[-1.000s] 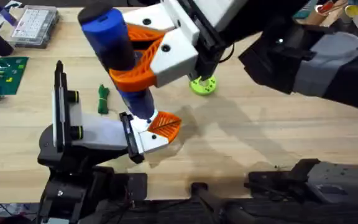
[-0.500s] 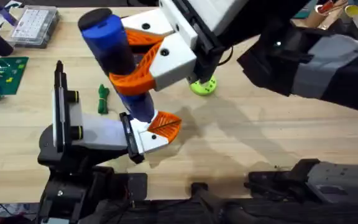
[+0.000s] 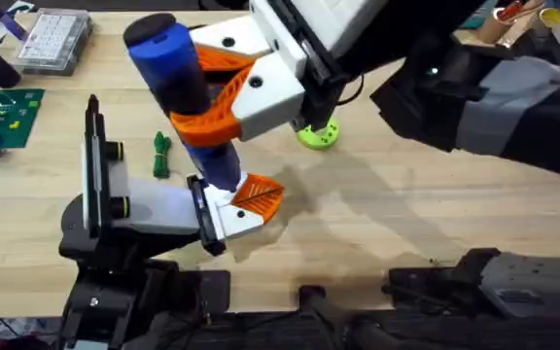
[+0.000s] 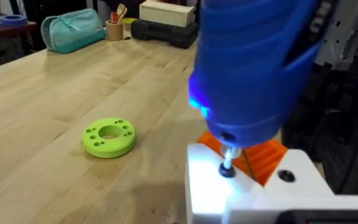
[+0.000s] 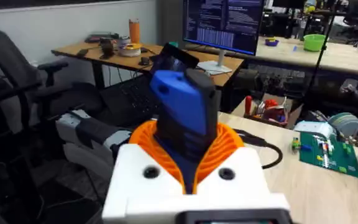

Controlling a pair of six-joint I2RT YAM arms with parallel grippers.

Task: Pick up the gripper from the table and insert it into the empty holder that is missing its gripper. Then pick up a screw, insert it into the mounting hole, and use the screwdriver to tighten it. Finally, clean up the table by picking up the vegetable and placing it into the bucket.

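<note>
The right tool [image 3: 224, 89] clenches the screwdriver [image 3: 178, 73], tip on the gripper [image 3: 246, 202] seated in the holder [image 3: 149, 209].

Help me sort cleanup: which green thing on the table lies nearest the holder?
The dark green knotted vegetable, just beside the holder; the lime ring disc sits farther off.

Overhead: fixed above the arm bases, looking down and forward across the pale wooden desk [image 3: 406, 214]. Left wrist: very near, low over the desk, facing the thick bright-blue cylindrical screwdriver [image 4: 253, 68] and lime-green ring disc [image 4: 109, 137], both shared with overhead. Right wrist: close behind the same screwdriver, facing the room.
</note>
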